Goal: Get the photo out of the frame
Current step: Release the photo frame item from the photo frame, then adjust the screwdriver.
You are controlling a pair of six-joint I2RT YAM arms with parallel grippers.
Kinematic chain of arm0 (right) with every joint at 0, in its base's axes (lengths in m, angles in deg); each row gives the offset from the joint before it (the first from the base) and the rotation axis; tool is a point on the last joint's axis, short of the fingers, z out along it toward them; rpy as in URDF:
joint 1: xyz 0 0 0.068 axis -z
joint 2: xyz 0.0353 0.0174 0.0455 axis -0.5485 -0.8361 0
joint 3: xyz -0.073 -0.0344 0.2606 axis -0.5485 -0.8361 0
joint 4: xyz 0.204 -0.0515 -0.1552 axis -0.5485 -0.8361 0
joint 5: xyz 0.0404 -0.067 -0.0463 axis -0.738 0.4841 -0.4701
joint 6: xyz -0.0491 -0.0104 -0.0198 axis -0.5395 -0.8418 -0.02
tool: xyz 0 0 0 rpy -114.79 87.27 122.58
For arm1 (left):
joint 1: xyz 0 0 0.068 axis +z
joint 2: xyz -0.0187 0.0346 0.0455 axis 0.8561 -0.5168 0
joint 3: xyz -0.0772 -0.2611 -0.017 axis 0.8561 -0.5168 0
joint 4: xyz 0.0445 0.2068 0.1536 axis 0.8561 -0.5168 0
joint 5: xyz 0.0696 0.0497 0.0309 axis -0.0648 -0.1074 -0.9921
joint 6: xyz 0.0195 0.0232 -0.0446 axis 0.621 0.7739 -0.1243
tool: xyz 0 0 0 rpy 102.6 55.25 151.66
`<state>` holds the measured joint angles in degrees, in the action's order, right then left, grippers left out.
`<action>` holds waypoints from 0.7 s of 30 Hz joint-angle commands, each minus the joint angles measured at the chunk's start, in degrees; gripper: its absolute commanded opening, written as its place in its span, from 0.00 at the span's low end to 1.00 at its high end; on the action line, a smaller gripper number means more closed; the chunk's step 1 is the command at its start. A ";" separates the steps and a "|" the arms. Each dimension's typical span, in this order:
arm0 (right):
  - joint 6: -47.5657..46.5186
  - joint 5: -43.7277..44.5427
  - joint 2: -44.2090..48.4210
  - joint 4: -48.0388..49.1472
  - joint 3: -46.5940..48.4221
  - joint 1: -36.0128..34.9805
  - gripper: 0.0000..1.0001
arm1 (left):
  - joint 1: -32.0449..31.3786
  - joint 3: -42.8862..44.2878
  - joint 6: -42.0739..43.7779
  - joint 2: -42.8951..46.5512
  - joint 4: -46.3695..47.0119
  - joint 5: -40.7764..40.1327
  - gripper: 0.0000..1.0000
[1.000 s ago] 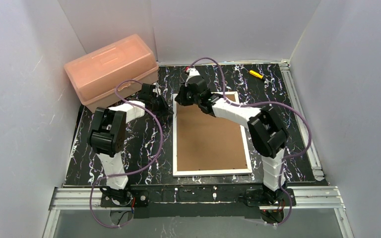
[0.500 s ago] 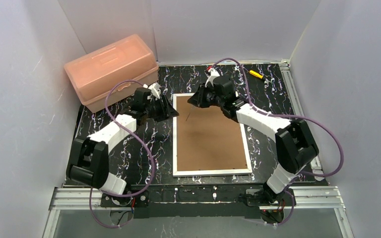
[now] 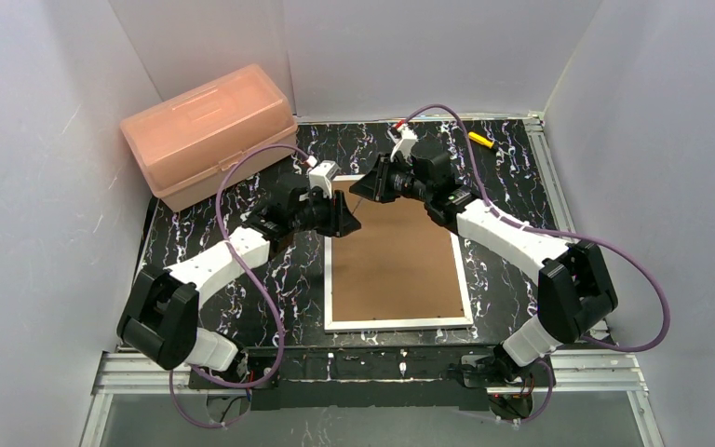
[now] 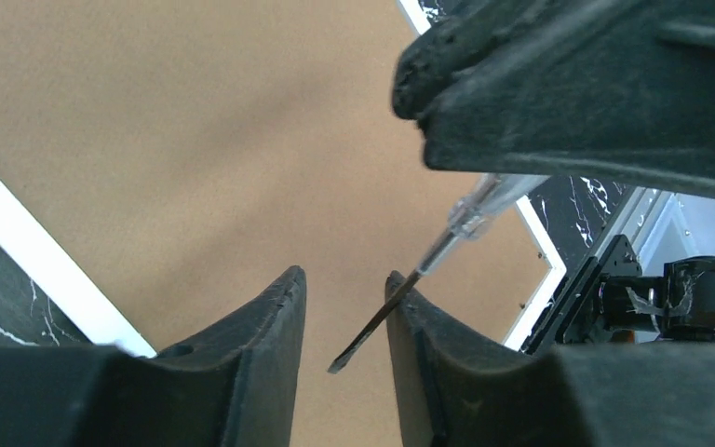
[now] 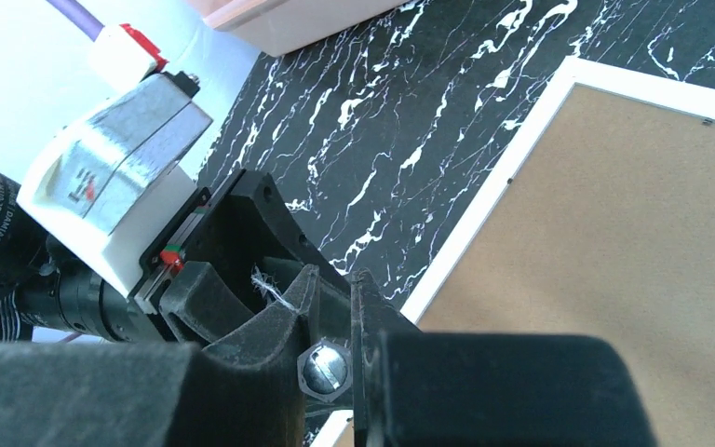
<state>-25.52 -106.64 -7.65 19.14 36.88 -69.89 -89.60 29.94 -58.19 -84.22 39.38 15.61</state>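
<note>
The frame [image 3: 396,270] lies face down on the table, its brown fibreboard back up and its narrow white border around it. The photo is hidden under the backing. My right gripper [image 3: 372,186] is over the frame's far left corner, shut on a clear-handled screwdriver [image 4: 428,261]. The handle's butt end shows between the right gripper's fingers [image 5: 324,368]. My left gripper [image 3: 346,216] is open well above the backing. In the left wrist view [image 4: 344,279] the screwdriver's flat blade points down between its fingers, against the right fingertip [image 4: 400,289].
A pink plastic box [image 3: 209,130] stands at the back left. A yellow-handled tool [image 3: 480,140] lies at the back right. White walls close in the black marbled table [image 3: 223,279] on three sides.
My left arm has risen and moved right near the frame's far left corner, meeting the right gripper. The right gripper has shifted slightly right; the screwdriver blade now sits between the left fingers.
</note>
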 commanded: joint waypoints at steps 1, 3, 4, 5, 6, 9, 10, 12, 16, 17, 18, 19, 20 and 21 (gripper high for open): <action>1.90 -3.96 2.33 0.67 0.04 -0.06 0.01 | -0.58 -1.60 5.91 2.59 3.43 0.38 0.30; 1.99 -5.22 2.38 -0.31 0.42 -0.03 0.01 | -0.82 -2.97 7.96 3.65 4.20 -1.63 0.22; 1.57 -5.76 2.55 -1.49 0.68 -0.05 0.01 | -0.91 -3.92 9.26 4.39 4.88 -2.93 0.21; 0.80 -6.06 2.76 -3.15 0.93 -0.04 0.01 | -0.99 -4.94 10.29 5.05 5.69 -3.31 0.20; -0.33 -6.11 3.13 -5.16 1.28 -0.04 0.01 | -1.01 -6.45 12.77 5.57 7.52 -1.32 0.18; -5.55 -6.22 4.42 -13.72 2.68 0.18 0.14 | -2.16 -9.66 20.29 7.08 10.68 0.40 0.05; -7.49 -6.49 4.74 -18.39 3.60 0.25 0.22 | -2.57 -10.20 21.82 7.29 10.75 0.38 0.02; -11.01 -7.40 5.11 -25.78 5.47 0.53 0.45 | -3.02 -10.83 24.56 7.32 10.76 0.95 0.00; -15.37 -6.34 6.37 -38.24 8.14 1.19 0.86 | -3.62 -11.96 29.39 7.54 10.67 2.32 0.00; -15.89 -6.04 6.89 -40.46 8.37 1.51 0.87 | -3.75 -12.37 30.24 7.71 10.68 2.31 0.00; -16.27 -6.20 7.47 -41.92 8.21 1.95 0.87 | -3.92 -12.74 31.11 7.82 10.65 2.50 0.00; -16.51 -7.34 7.96 -42.99 7.92 2.61 0.86 | -4.25 -13.09 32.14 7.87 10.67 2.80 0.00; -16.55 -9.08 8.39 -43.84 7.48 3.21 0.84 | -4.71 -13.22 33.13 7.79 10.67 2.94 0.00; -16.62 -10.89 8.66 -44.69 7.10 3.89 0.83 | -5.24 -13.35 34.11 7.58 10.56 3.26 0.00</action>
<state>-38.70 -112.93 -1.83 -15.74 42.41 -68.14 -93.52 17.61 -30.78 -78.60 49.01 17.64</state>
